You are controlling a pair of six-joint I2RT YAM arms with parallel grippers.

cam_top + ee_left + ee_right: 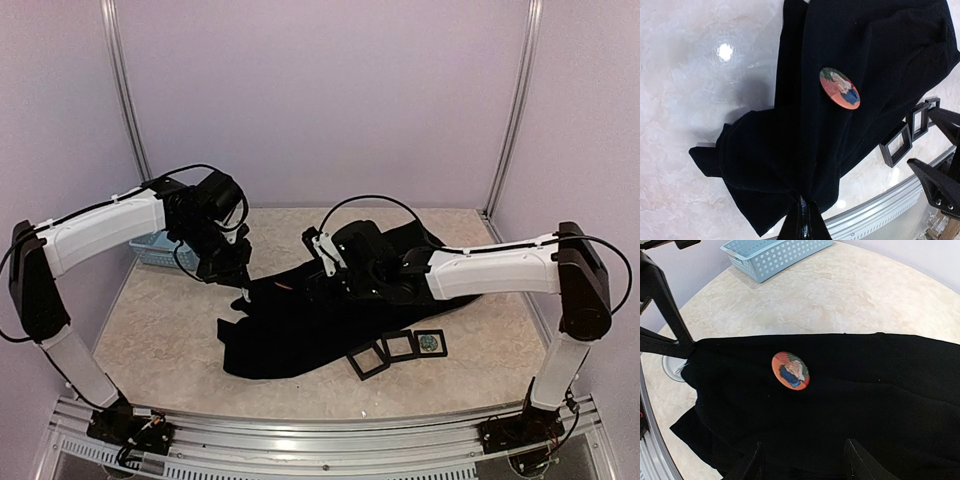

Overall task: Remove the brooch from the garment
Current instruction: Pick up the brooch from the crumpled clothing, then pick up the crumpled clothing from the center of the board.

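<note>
The brooch (790, 370), a round orange badge with a blue and white picture, is seen pinned flat on the garment (880, 385), well inside its edges. The garment is spread in loose black folds on the table (160, 335). One corner of the garment is pinched between the closed fingers of the left gripper (801, 220), and the cloth is gathered toward that grip. The right gripper (804, 447) is held over the garment, close beside the brooch, with its fingers standing apart and nothing gripped between them; whether they touch the cloth cannot be told. Three black square frames (400, 348) are laid in a row just beside the garment's edge nearest the right arm's base. A light-blue basket (155, 250) is set apart from the garment, off its far left side.
</note>
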